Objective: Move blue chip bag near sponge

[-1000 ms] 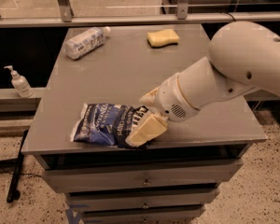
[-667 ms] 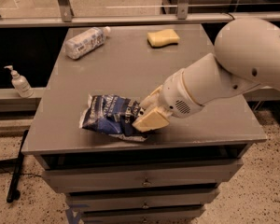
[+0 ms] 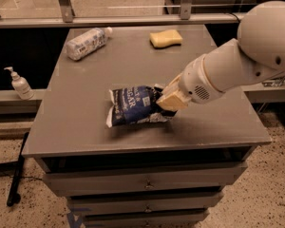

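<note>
The blue chip bag (image 3: pixel 131 106) is a crinkly dark blue foil bag with white lettering, held a little above the grey table (image 3: pixel 85 127) near its middle. My pale yellow gripper (image 3: pixel 168 99) is shut on the bag's right end, with the white arm reaching in from the right. The yellow sponge (image 3: pixel 166 38) lies flat at the table's back edge, right of centre, well beyond the bag.
A clear plastic water bottle (image 3: pixel 87 42) lies on its side at the table's back left. A white pump bottle (image 3: pixel 19 84) stands on a low ledge left of the table. Drawers sit below the table's front edge.
The gripper has lifted the blue chip bag off the front of the table and carried it back and to the right, toward the sponge.
</note>
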